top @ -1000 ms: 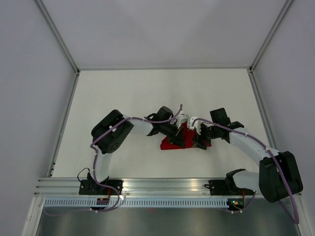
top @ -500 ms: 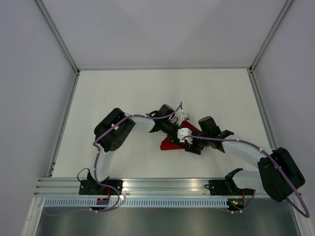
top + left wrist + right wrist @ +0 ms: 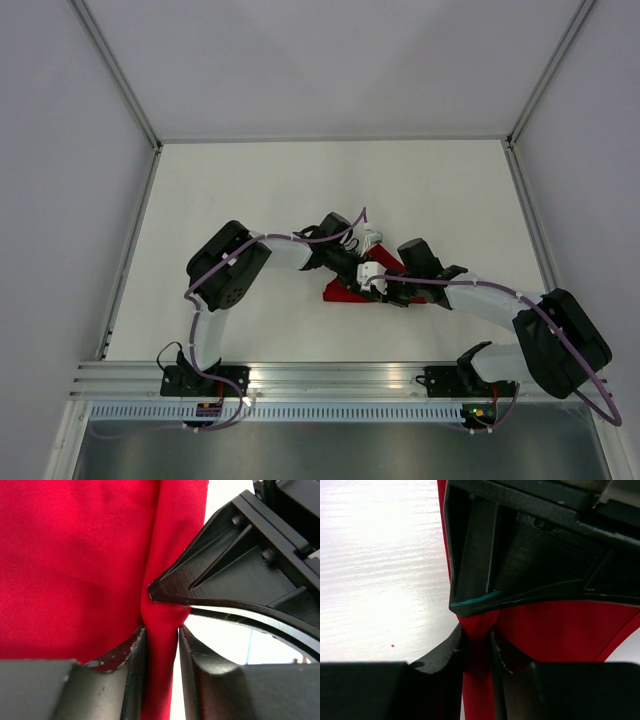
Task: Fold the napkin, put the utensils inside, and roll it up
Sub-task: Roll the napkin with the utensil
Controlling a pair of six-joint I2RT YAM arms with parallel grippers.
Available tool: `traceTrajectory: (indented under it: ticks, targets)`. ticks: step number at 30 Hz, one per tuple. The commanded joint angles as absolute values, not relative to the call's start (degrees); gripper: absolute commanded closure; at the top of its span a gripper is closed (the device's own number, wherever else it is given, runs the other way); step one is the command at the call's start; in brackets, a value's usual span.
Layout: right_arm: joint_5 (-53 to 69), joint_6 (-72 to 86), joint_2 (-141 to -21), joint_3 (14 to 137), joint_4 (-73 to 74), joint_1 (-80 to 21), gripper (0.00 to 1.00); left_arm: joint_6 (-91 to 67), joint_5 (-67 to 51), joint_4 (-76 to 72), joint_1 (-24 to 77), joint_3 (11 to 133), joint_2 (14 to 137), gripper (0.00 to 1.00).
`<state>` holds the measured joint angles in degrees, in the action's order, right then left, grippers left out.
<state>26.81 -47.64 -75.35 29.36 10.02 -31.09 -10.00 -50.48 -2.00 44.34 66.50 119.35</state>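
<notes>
Two grippers: left gripper point(image 3: 161, 645) has between its fingers, and right gripper point(image 3: 479, 650) pinches, one ridge of the shiny red satin napkin point(image 3: 75, 565).
Location: bunched, centre of white table point(image 3: 250, 190).
Utensils: not visible.
Progress: folding apparently done; roll unconfirmed.

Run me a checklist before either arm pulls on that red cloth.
1. Right gripper has the napkin: ok. A fold of it is pinched between the fingers.
2. Left gripper has the napkin: cannot tell. A fold lies between its fingers, but the pictures do not show whether it is clamped.
3. Room between the grippers: not ok. They crowd the same fold, and one right finger's tip is at the cloth just beyond the left fingers.
4. Utensils located: cannot tell. No view shows them.
5. Napkin's fold in order: cannot tell. From above, the arms hide most of it.
6. Table around the napkin free: ok.
</notes>
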Motion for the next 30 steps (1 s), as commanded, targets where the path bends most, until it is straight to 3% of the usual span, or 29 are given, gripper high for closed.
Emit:
traceTrajectory:
  ticks: [1,4,11,20,26,30]
  targets:
    - [26.19,-46.23,-77.25,29.62,9.58,-31.11,0.79,-11.95,-42.63,2.11,44.03,63.37,117.35,0.61]
    - [27.33,-46.14,-78.48,30.23,10.19,-30.94,0.85,-13.88,-40.53,0.35,43.68,62.14,113.66,0.56]
    - [32.07,-47.28,-82.61,33.74,15.10,-28.22,0.87,-19.06,-31.74,-10.88,42.02,54.59,103.21,0.53]
    - [38.66,-53.43,-92.44,42.70,26.88,-23.38,0.88,-20.57,-18.29,-35.09,40.78,34.75,89.04,0.48]
    - [41.31,-57.65,-101.07,50.53,35.94,-21.18,0.88,-11.27,-9.77,-49.64,45.24,24.97,84.11,0.45]
    - [41.31,-59.94,-105.55,55.09,41.73,-20.74,0.88,4.89,2.51,-49.22,52.98,25.48,85.42,0.38]
